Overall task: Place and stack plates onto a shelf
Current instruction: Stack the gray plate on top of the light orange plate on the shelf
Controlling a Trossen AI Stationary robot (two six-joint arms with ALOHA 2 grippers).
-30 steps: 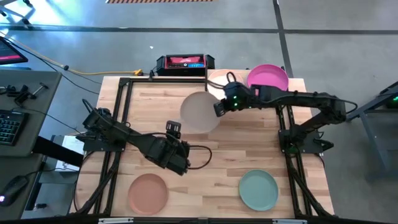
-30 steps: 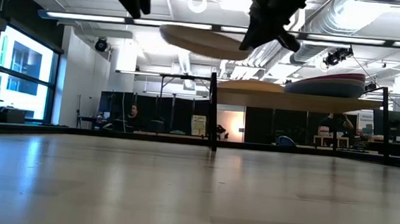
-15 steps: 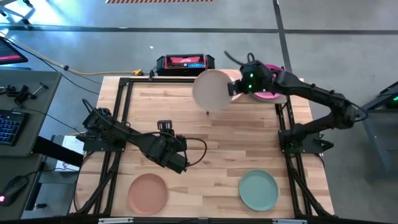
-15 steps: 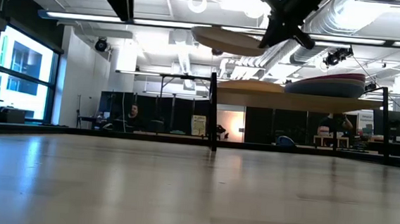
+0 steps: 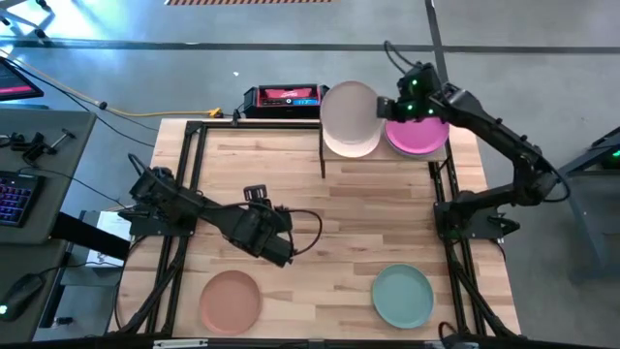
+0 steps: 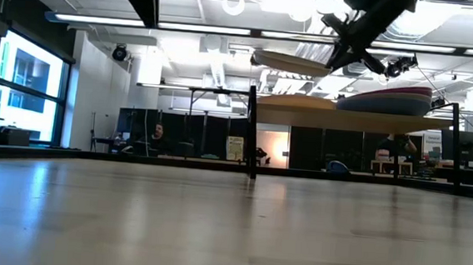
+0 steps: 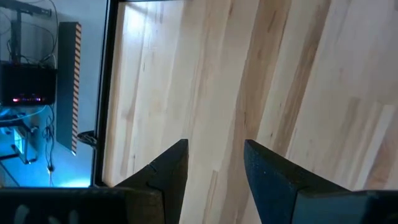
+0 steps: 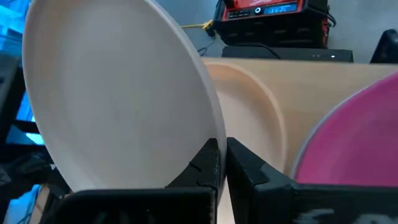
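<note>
My right gripper is shut on a grey-beige plate and holds it in the air over the left half of the shelf. A cream-peach plate lies on the shelf under it. A magenta plate tops a stack on the shelf's right half. A terracotta plate and a teal plate lie flat near the table's near edge. My left gripper is open over bare tabletop left of the middle. My right gripper pinches the grey-beige plate's rim between its two fingers, on the plate's right side. The fingers come roughly level from the table's right. The plate is lifted clear, nearly level, above the plate on the shelf.
A black and red device sits at the far edge, left of the shelf. Black frame rails run along both sides of the table. A black shelf post stands near the middle. Bare wood lies between the arms.
My right gripper has carried the grey-beige plate toward the far edge and to the right, from over the open tabletop to above the shelf's left half. It has stayed shut on the rim throughout.
</note>
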